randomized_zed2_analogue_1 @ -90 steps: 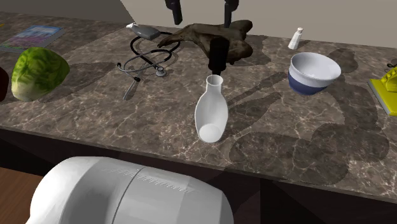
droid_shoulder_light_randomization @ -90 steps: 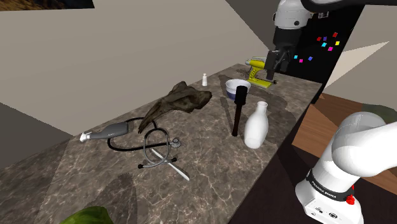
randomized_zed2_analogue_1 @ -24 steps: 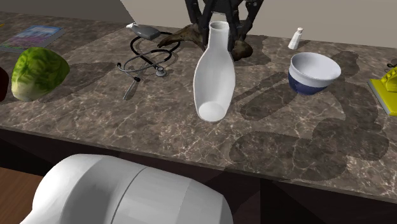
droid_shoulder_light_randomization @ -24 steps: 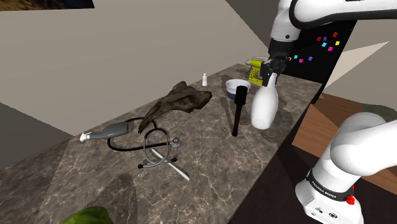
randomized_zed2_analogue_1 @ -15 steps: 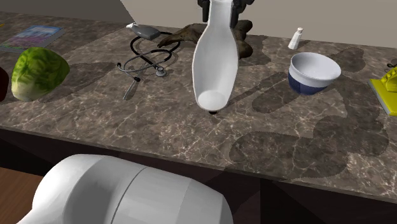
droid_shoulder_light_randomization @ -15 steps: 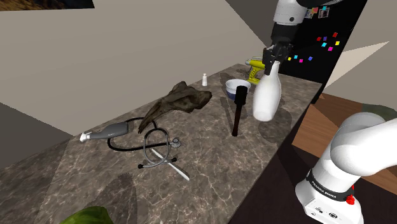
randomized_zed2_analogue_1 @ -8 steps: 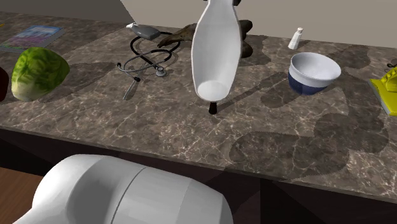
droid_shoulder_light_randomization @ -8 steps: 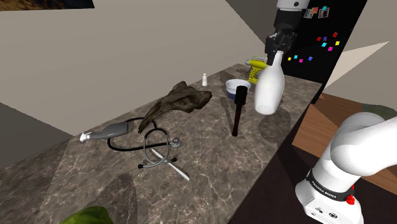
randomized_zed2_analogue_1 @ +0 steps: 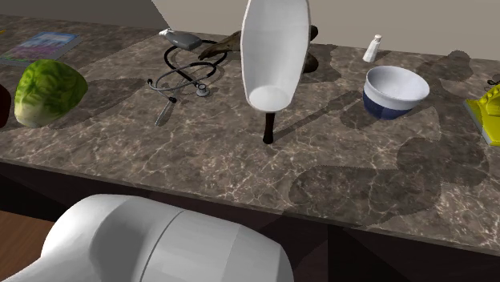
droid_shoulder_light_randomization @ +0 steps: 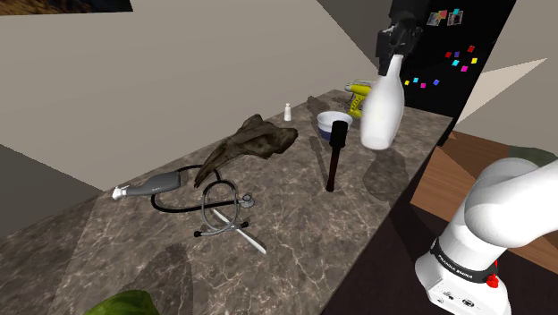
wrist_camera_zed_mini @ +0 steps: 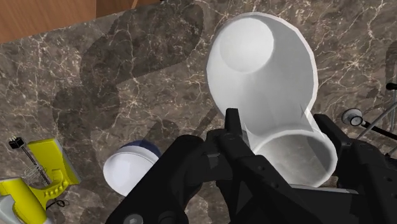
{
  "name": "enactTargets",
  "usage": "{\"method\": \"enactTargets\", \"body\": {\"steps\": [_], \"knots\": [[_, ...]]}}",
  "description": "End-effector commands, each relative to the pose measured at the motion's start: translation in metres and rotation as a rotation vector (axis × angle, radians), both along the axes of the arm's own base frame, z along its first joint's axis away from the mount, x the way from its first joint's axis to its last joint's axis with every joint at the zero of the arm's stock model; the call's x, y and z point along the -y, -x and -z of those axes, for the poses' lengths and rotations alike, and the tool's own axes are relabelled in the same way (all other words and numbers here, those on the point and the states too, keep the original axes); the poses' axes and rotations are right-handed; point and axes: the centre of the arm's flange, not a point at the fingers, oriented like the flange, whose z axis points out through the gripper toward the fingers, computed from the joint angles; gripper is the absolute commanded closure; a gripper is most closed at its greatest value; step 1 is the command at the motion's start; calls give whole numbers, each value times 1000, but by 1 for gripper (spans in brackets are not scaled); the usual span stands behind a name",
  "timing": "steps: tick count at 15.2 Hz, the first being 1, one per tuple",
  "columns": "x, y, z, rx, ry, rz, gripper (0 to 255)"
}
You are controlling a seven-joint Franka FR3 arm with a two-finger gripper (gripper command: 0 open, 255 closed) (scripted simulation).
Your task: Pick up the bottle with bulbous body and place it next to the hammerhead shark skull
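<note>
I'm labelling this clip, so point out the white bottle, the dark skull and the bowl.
white bottle [droid_shoulder_light_randomization: 380,121]: shoulder view, its bulbous body.
dark skull [droid_shoulder_light_randomization: 255,141]: shoulder view, its middle.
bowl [randomized_zed2_analogue_1: 383,106]: second exterior view, blue outer wall.

The shoulder view looks down along the desk [droid_shoulder_light_randomization: 116,242] from beside the arm [droid_shoulder_light_randomization: 487,224]. The second exterior view faces the desk from close by, over the arm's white link. The wrist view looks straight down. All three share the bottle [droid_shoulder_light_randomization: 381,112] and bowl [droid_shoulder_light_randomization: 333,118].

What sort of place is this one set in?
Probably a home kitchen: a dark marbled stone counter along a beige wall, with a bowl and a head of lettuce on it.
</note>
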Motion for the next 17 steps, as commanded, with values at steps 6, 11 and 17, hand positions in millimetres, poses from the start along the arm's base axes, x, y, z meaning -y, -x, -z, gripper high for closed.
{"method": "enactTargets", "body": {"steps": [6, 11, 17], "knots": [[-1, 1, -37, 0, 0, 0, 255], [0, -12, -56, 0, 0, 0, 255], [8, -91, -56, 0, 0, 0, 255]]}}
